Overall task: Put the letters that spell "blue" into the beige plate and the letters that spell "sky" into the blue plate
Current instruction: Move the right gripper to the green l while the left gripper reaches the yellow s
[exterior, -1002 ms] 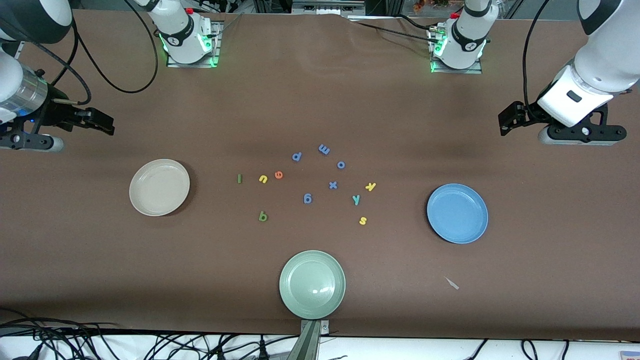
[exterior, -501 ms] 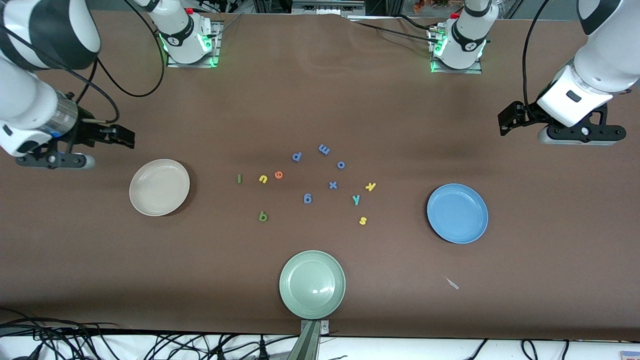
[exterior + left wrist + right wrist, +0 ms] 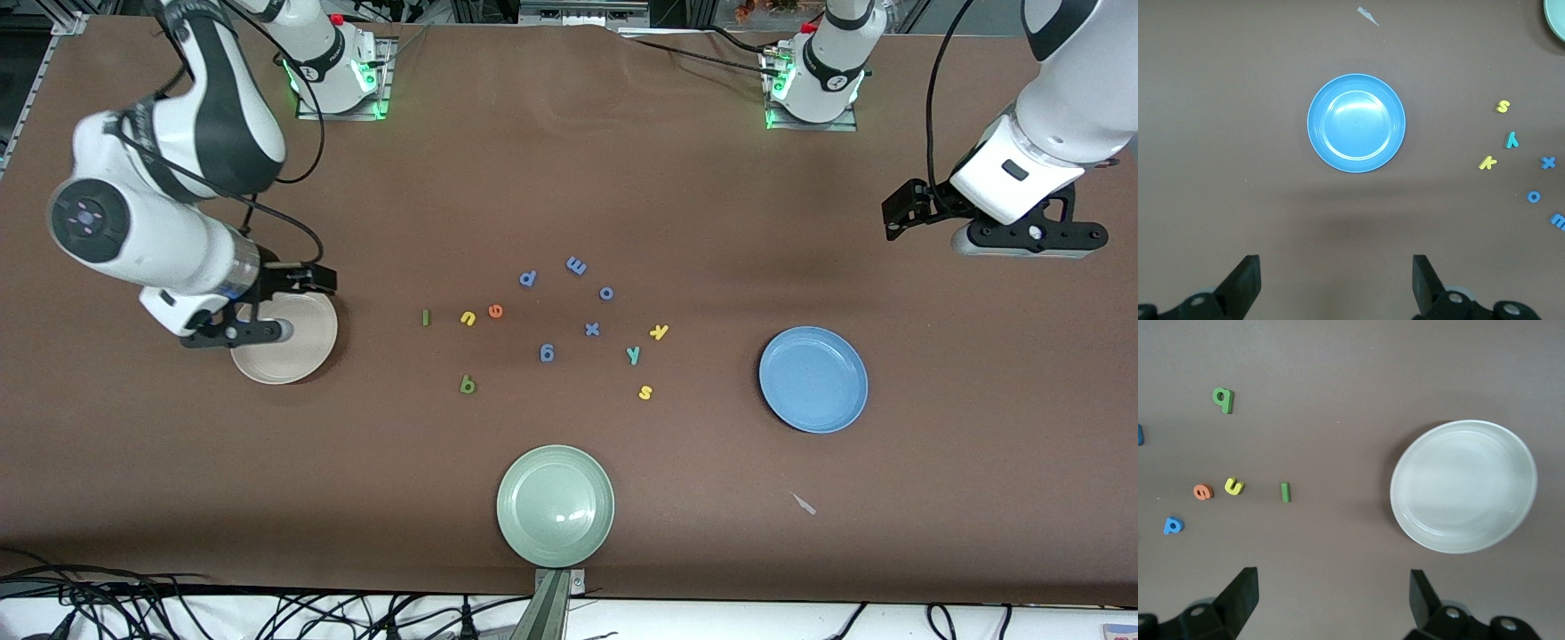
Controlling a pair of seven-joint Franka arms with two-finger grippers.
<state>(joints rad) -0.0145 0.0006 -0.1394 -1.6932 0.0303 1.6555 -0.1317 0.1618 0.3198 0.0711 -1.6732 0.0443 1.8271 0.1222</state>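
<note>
The green l, yellow u and orange e lie in a row on the table. The dark green b lies nearer the camera. Toward the left arm's end lie the yellow k, teal y and yellow s. The beige plate and the blue plate hold nothing. My right gripper hangs open over the beige plate's rim. My left gripper waits open over bare table at its own end. Both wrist views show wide, empty jaws.
Several blue-violet letters lie scattered between the two groups. A pale green plate stands near the front edge. A small pale scrap lies nearer the camera than the blue plate.
My right arm has swung in from its end of the table until its gripper is over the beige plate. The left arm has barely shifted. No letter has moved.
</note>
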